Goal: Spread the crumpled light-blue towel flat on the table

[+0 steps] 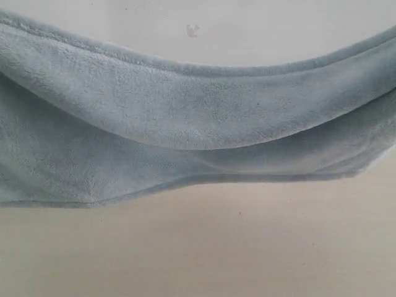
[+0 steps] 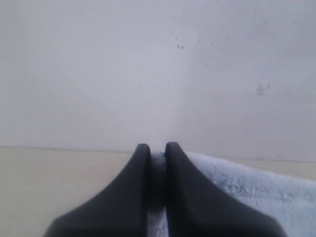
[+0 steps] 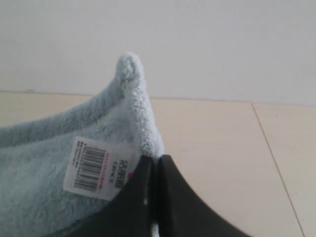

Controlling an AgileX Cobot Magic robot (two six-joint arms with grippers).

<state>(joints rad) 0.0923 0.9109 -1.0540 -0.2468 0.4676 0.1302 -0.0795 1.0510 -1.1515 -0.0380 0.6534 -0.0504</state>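
The light-blue towel [image 1: 185, 117] hangs stretched across the whole exterior view, sagging in the middle above the beige table [image 1: 247, 247]; neither gripper shows there. In the left wrist view my left gripper [image 2: 157, 148] is shut on a towel edge [image 2: 247, 190], with cloth pinched between the black fingers [image 2: 133, 187]. In the right wrist view my right gripper [image 3: 154, 160] is shut on a towel corner [image 3: 129, 84] that stands up above the jaws. The white barcode tag [image 3: 98, 168] lies beside that corner.
A pale wall [image 1: 247, 31] rises behind the table, with a small mark [image 1: 192, 30] on it. A thin seam line [image 3: 274, 158] crosses the tabletop in the right wrist view.
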